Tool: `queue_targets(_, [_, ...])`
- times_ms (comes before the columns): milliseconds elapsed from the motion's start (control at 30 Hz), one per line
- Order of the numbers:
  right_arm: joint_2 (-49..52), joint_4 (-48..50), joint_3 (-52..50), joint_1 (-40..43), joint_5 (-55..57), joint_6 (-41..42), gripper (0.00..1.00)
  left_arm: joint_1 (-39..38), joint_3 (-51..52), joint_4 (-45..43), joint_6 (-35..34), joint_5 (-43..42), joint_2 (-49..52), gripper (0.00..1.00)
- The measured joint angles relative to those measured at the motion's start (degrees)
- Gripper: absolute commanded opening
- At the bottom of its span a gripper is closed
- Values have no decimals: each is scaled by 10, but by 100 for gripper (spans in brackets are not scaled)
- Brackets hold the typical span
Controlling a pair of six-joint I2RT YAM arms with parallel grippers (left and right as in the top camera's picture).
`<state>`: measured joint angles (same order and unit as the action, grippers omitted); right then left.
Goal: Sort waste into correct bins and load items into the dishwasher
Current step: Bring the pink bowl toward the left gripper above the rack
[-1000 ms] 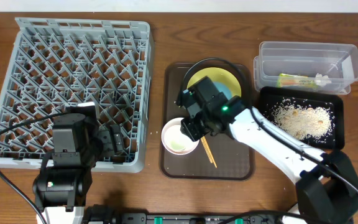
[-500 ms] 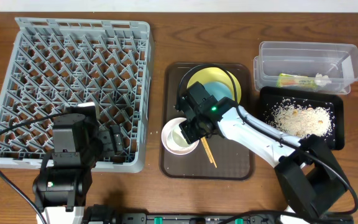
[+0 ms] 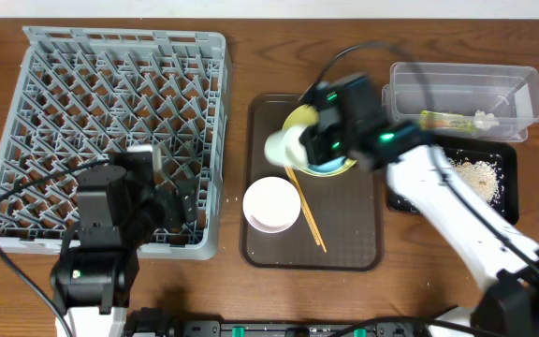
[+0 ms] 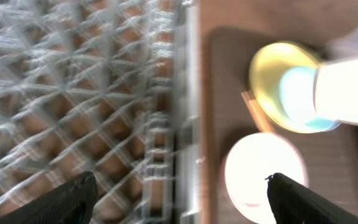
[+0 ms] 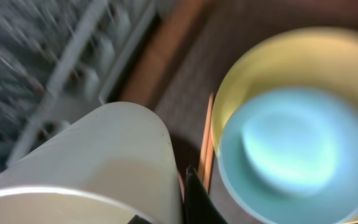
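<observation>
Along the counter's left edge sits the dish rack [image 3: 120,84], and over its near right corner the left gripper [image 4: 180,180] hangs spread wide, holding nothing. At mid-counter the right gripper [image 3: 305,147] is clenched on the cup [image 3: 279,145], held sideways above the brown tray [image 3: 344,253], beside the plate [image 5: 253,62]. We judge loading is in hand: next the cup needs carrying left and seating among the pegs. By the right edge, the wrapper [image 3: 443,120] lies in the tub [image 3: 461,70] and the crumbs [image 3: 475,173] in the black tray [image 3: 505,208].

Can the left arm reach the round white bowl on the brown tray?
Probably yes: the open left gripper is at the edge of the grey plastic rack, the white bowl just beyond, unblocked.
</observation>
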<state>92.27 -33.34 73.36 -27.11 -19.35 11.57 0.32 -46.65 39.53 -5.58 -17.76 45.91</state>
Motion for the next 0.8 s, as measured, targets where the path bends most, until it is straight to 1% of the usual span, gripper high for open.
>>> queue_targets(100, [-6, 19, 2, 28, -76, 0, 1, 0, 0, -43, -29, -68, 28, 89])
queue_targets(133, [-2, 26, 2, 32, -114, 2, 1, 0, 0, -67, -40, -106, 47, 89])
queue_targets(167, [0, 28, 2, 32, -125, 2, 1, 0, 0, -73, -43, -115, 53, 89])
queue_targets(233, [6, 44, 1, 32, -174, 2, 1, 0, 0, -107, -52, -169, 81, 89])
queue_targets(267, [7, 52, 1, 32, -195, 2, 1, 0, 0, -129, -56, -201, 98, 93])
queue_targets(367, [7, 71, 1, 32, -249, 2, 1, 0, 0, -193, -66, -296, 143, 94])
queue_targets(467, [7, 83, 1, 32, -295, 2, 1, 0, 0, -256, -68, -388, 185, 94])
queue_targets(600, [7, 112, 1, 32, -344, 2, 1, 0, 0, -331, -83, -488, 226, 94])
queue_targets(800, [8, 137, 0, 34, -404, 4, 1, -7, 0, -445, -125, -593, 257, 94])
